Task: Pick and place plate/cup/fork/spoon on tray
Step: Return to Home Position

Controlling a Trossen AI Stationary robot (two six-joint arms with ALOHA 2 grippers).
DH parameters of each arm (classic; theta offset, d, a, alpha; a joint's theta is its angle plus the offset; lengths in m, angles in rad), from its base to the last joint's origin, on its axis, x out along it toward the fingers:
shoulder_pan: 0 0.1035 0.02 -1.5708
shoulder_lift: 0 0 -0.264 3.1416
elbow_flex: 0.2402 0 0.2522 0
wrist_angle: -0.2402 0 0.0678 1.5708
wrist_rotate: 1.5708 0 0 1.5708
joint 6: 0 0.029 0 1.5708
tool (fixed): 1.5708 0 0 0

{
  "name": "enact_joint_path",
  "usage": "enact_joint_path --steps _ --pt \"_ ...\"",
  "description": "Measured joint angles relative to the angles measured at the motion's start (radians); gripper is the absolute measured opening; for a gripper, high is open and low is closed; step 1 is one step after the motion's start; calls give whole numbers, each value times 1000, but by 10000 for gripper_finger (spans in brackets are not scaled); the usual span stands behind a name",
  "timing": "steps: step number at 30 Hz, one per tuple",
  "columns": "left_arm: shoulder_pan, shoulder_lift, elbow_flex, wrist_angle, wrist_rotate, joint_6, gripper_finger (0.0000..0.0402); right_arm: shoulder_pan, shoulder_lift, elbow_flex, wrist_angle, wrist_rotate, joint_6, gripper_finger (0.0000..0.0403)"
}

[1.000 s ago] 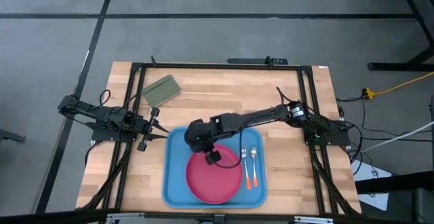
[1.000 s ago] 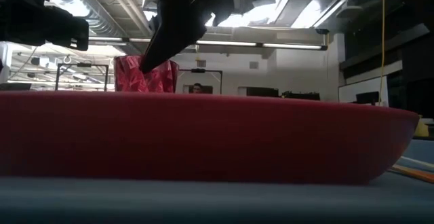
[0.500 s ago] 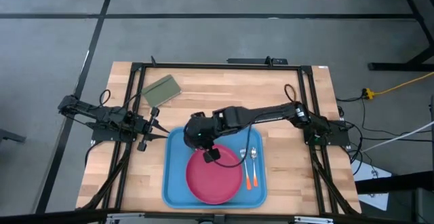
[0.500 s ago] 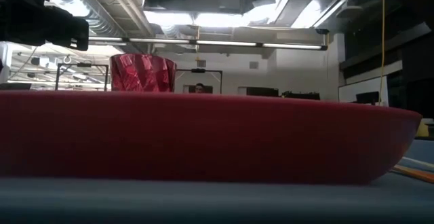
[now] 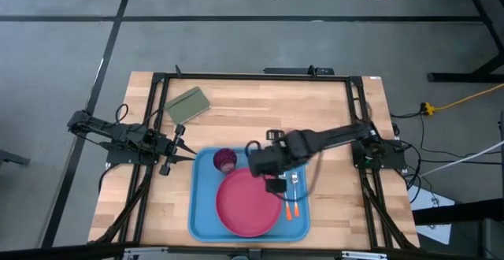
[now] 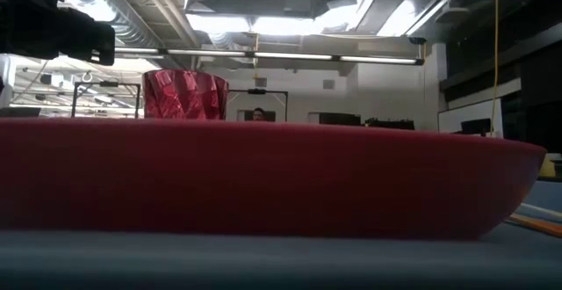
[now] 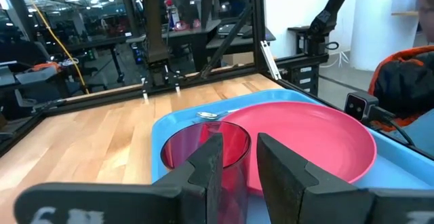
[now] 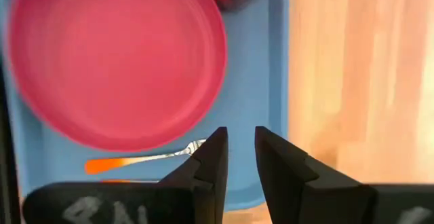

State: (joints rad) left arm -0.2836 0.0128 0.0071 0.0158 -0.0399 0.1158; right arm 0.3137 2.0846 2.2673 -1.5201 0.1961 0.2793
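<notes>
The light-blue tray (image 5: 203, 213) lies at the table's near middle. The pink-red plate (image 5: 250, 205) rests flat in it, also seen in the left wrist view (image 7: 305, 136) and the right wrist view (image 8: 115, 61). The dark red cup (image 5: 226, 160) stands upright on the tray's far left corner (image 7: 203, 149) (image 6: 184, 95). The orange-handled fork and spoon (image 5: 290, 203) lie side by side on the tray, right of the plate. My right gripper (image 5: 260, 165) hangs open and empty above the tray's far part, right of the cup (image 8: 241, 159). My left gripper (image 5: 181, 150) waits open at the tray's left edge (image 7: 239, 163).
A small olive-green pad (image 5: 187, 105) lies on the wood at the far left. A black frame (image 5: 252, 76) runs round the table top. Bare wood lies beyond the tray's far rim (image 8: 352, 81).
My right gripper has let go of the cup, risen and drawn back toward the table's right edge. The cup now stands upright by itself on the tray's far left corner. The plate, fork and spoon have stayed put.
</notes>
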Motion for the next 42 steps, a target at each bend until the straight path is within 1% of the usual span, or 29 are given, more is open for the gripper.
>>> enact_joint_path --steps 2,7,10,12,15,17,19,21,24,25,27,30,32,35,38,42 --pt "0 0 0 0 0 0 83 36 -39 0 11 17 -33 79" --pt "0 0 0 0 0 0 83 118 -129 1 52 20 -181 79" --pt "0 0 0 0 0 0 83 147 -188 -8 65 22 -187 79" --pt "0 0 0 0 0 0 83 162 -230 -58 98 40 -181 79" --pt "0 0 0 0 0 0 83 189 -315 -240 205 58 -135 79" --pt "0 0 0 0 0 0 83 211 -386 -424 314 54 -126 79" --pt "0 0 0 0 0 0 83 230 -466 -623 464 24 -127 79" --pt "0 0 0 0 0 0 83 241 -569 -817 649 -38 -139 79" --pt "0 0 0 0 0 0 83 243 -771 -1072 966 -164 -223 79" --pt "0 0 0 0 0 0 83 240 -843 -1150 1044 -204 -235 79" --pt "0 0 0 0 0 0 83 232 -978 -1290 1177 -237 -240 79" --pt "0 0 0 0 0 5 83 223 -1167 -1484 1337 -215 -233 79" --pt "0 0 0 0 -2 37 83 223 -1263 -1592 1422 -184 -233 79" --pt "0 0 0 0 -1 84 83 224 -1382 -1712 1493 -122 -233 79" --pt "0 0 0 0 -1 89 83 224 -1504 -1828 1534 -59 -234 79" --pt "0 0 0 3 1 100 83 223 -1669 -1978 1655 -39 -273 79"
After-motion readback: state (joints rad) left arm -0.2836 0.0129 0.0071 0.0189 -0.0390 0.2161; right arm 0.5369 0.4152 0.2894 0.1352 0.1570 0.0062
